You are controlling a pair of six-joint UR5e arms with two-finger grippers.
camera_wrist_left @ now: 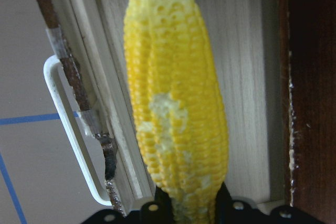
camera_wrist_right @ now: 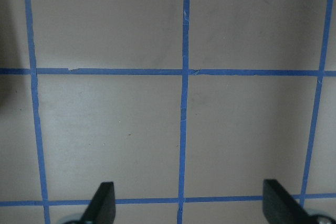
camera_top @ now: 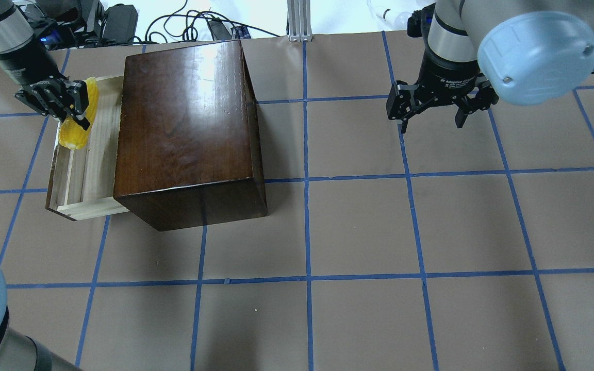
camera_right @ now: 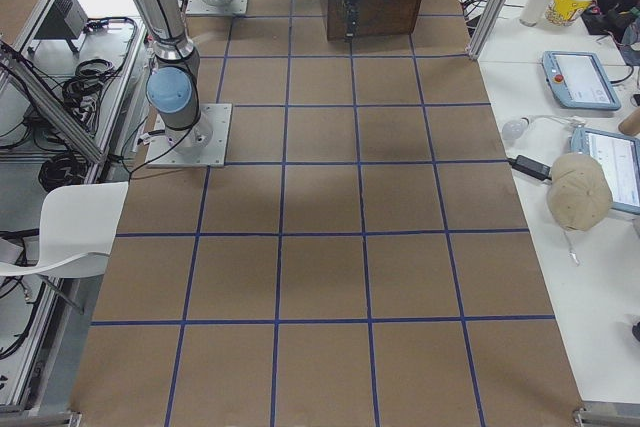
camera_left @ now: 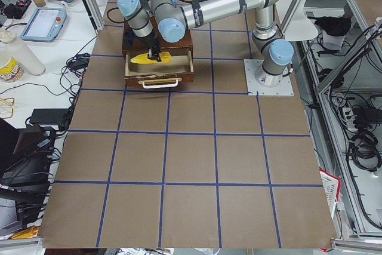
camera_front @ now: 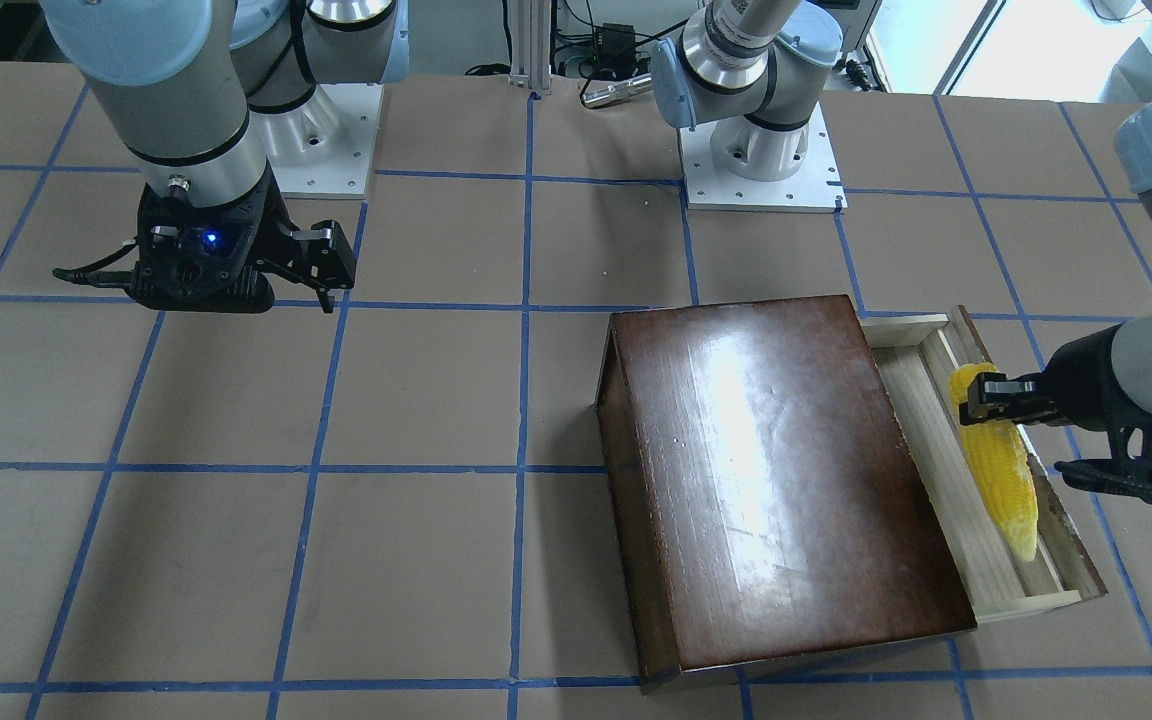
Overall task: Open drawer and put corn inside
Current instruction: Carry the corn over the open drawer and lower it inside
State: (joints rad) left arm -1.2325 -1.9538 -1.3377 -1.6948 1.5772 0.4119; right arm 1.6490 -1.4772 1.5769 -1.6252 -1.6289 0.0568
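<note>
In the overhead view, the left tool (camera_top: pixel 78 105) is at the far left, its two fingers clamped on the thick end of the corn (camera_top: pixel 72 136). The yellow cob hangs slanted over the drawer (camera_top: pixel 96 154), which stands pulled out from the left side of the dark-brown box (camera_top: pixel 188 129). The cob's pointed tip dips towards the pale wood floor, though I cannot tell whether it touches. In the left wrist view the cob runs along the drawer's length, with the whitish handle (camera_wrist_left: pixel 70 129) on the outer side. Well apart to the right, the right tool (camera_top: pixel 431 125) hangs over the bare bench (camera_top: pixel 359 232), its fingers spread wide with nothing between them
</note>
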